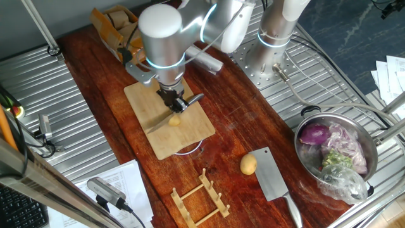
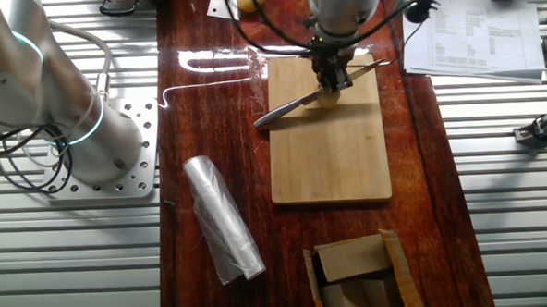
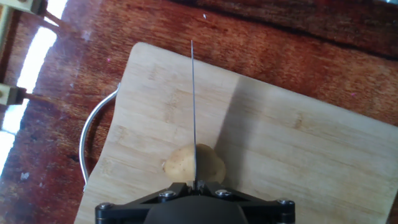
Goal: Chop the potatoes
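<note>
1. Hand [image 1: 173, 100] is clenched on the blade of a thin silver kitchen knife [image 1: 166, 116]; the blade runs out from the hand across a pale rectangular bamboo cutting board [image 1: 190, 130].
2. Directly under the hand, a small yellow-tan potato [image 3: 191, 163] lies on the board. In the hand view the knife edge [image 3: 193, 106] sits over the middle of the potato, apparently into it, but the depth is hard to judge.
3. The other fixed view shows the same: knife [image 2: 294, 104] angled across the board [image 2: 330, 151], potato [image 2: 328, 98] just below the hand [image 2: 332, 75].
4. A second whole yellow-tan potato [image 1: 248, 164] lies on the dark red wooden tabletop [image 1: 234, 120], well apart from the hand, touching or just beside a broad steel cleaver [image 1: 273, 178].
5. Past the cleaver, further from the hand, a round steel bowl [image 1: 373, 152] holds a purple-red onion [image 1: 314, 134] and crumpled plastic.
6. A slotted wooden rack [image 1: 201, 197] stands near the board's handle end.
7. A roll of clear plastic bags [image 2: 223, 219] and a cardboard box [image 2: 358, 278] lie on the tabletop, away from the hand.
</note>
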